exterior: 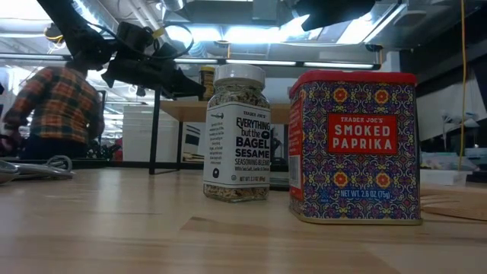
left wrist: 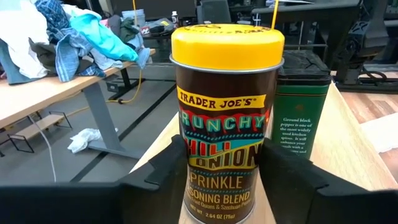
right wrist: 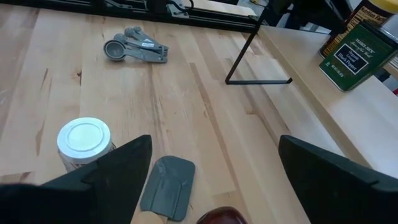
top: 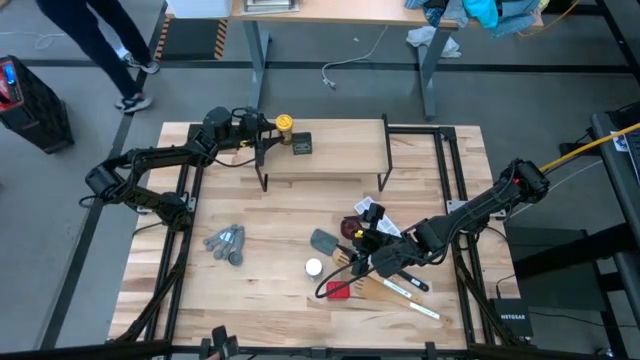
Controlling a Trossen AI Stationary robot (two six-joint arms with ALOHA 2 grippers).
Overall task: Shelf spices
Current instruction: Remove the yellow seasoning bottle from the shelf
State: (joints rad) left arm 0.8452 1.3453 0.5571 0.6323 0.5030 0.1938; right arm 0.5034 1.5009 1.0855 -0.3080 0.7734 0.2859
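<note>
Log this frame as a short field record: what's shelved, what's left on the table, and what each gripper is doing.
on shelf: yellow-lidded jar, dark tin
on table: white-capped jar, red tin
left gripper: at the shelf's left end, fingers either side of the yellow-lidded jar
right gripper: open, over the table near the white-capped jar, holding nothing
also on table: measuring spoons
</note>
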